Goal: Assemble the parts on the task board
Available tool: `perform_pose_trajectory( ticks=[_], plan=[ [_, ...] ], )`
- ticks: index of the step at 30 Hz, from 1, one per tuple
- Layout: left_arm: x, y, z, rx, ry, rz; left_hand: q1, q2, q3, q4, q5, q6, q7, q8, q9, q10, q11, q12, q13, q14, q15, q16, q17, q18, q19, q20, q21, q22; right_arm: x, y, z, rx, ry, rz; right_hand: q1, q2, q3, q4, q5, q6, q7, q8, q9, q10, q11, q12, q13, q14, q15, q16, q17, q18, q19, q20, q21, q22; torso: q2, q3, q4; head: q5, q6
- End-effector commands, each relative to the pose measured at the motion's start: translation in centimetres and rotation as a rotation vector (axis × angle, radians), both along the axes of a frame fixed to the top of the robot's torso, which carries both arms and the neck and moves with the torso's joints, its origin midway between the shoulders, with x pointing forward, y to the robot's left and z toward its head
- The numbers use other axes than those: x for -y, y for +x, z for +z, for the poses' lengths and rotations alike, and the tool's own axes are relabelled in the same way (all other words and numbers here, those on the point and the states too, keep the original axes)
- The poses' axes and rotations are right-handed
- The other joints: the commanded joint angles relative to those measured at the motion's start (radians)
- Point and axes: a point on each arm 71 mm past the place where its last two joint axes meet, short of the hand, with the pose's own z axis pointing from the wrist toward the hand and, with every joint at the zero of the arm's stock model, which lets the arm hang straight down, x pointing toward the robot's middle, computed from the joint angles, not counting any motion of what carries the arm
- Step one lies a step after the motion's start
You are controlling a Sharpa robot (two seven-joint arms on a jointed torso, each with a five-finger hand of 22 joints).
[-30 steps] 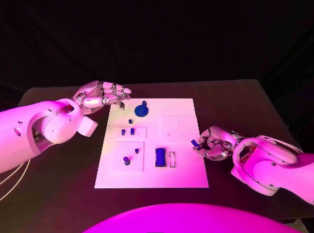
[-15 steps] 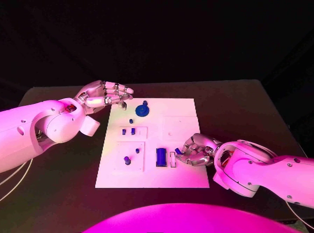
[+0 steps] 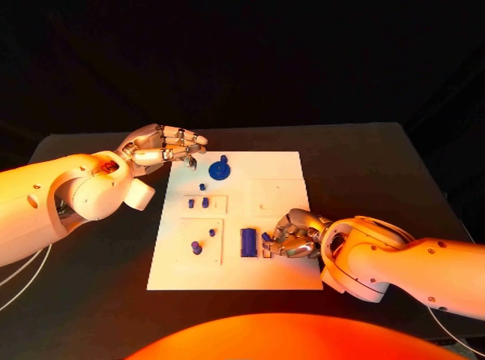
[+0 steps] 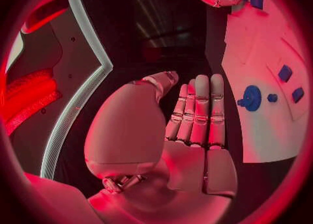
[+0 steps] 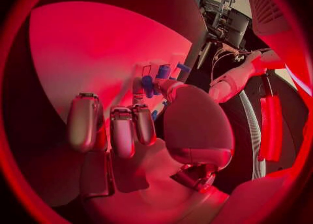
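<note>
Moved in from the board's right edge over the last second: right hand, now over the board just right of the long block, near the slot by its side. Fingers curled together, pinching a small part at the tips; same part seen blue ahead of the fingertips in the right wrist view. Unchanged since then: left hand, hanging at the board's far left corner, fingers nearly straight and close together, nothing in them; in the left wrist view fingers lie side by side, straight, palm bare. Standing on the board: round disc near the far edge, small peg just nearer than it, two short pegs in a square recess toward the left edge, and two more pieces in the recess nearer the front left corner. Long block lying flat at the middle of the near half. Board lying flat in the middle of the table.
</note>
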Motion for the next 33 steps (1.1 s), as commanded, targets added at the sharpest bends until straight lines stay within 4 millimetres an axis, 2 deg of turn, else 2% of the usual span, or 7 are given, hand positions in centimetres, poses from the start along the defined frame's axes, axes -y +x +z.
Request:
perform_pose_trajectory(
  ticks=[1,20,33],
  plan=[
    [0.25,-0.10,0.04,-0.009,-0.015,-0.020,-0.002,0.008,0.000,0.007,0.006,-0.009,0.000,0.006,0.000,-0.007,0.001,0.006,-0.001,-0.007,0.002,0.004,-0.001,0.012,0.003,0.002,-0.007,-0.002,-0.14,-0.12,-0.16,-0.018,-0.008,0.015,-0.011,-0.002,-0.008,0.000,0.007,0.001,0.006,-0.004,-0.001,0.038,0.005,0.002,0.167,0.093,-0.003,-0.001,0.200,-0.003,0.021,-0.004,-0.006,0.187,0.000,-0.0001,0.0007,0.000,-0.001],
    [0.07,-0.13,0.03,-0.012,-0.012,-0.017,-0.003,0.008,0.000,0.009,0.005,-0.009,0.000,0.006,0.000,-0.007,0.001,0.006,-0.001,-0.007,0.002,0.004,-0.001,0.012,0.004,0.003,-0.008,-0.002,0.28,-0.08,-0.29,-0.012,-0.041,0.032,-0.014,-0.002,-0.016,0.001,0.010,0.003,0.006,-0.003,-0.001,0.039,0.005,0.003,0.168,0.093,-0.003,-0.001,0.199,-0.003,0.021,-0.004,-0.009,0.186,0.000,0.0000,-0.0003,0.002,-0.004],
    [0.02,-0.12,0.02,-0.013,-0.011,-0.016,-0.004,0.008,0.000,0.011,0.005,-0.010,-0.001,0.006,0.000,-0.008,0.001,0.006,-0.001,-0.007,0.003,0.005,-0.001,0.012,0.004,0.003,-0.009,-0.003,-0.03,-0.24,-0.10,-0.008,-0.023,0.024,-0.019,0.002,-0.022,0.003,0.012,0.004,0.006,-0.003,-0.001,0.039,0.005,0.004,0.168,0.093,-0.003,-0.001,0.199,-0.003,0.021,-0.004,-0.009,0.186,0.001,0.0007,0.0003,0.000,0.000]
  ],
)
